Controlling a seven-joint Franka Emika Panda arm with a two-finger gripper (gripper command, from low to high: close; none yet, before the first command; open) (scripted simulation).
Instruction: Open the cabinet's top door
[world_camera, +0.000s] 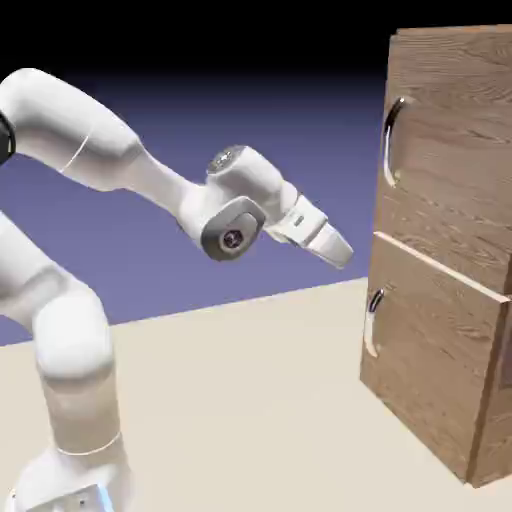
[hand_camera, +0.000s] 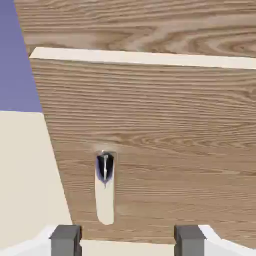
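the cabinet's top door (world_camera: 450, 150), tall wood grain, stands shut to the right, its long curved silver handle (world_camera: 390, 143) on its left edge. i should rise first, then come in level with that bar, jaws astride it, before any pull. my gripper (world_camera: 343, 258) is open and holds nothing, left of the cabinet and lower than the handle; nearer its height is the lower door (hand_camera: 165, 125) with its small handle (hand_camera: 105, 187).
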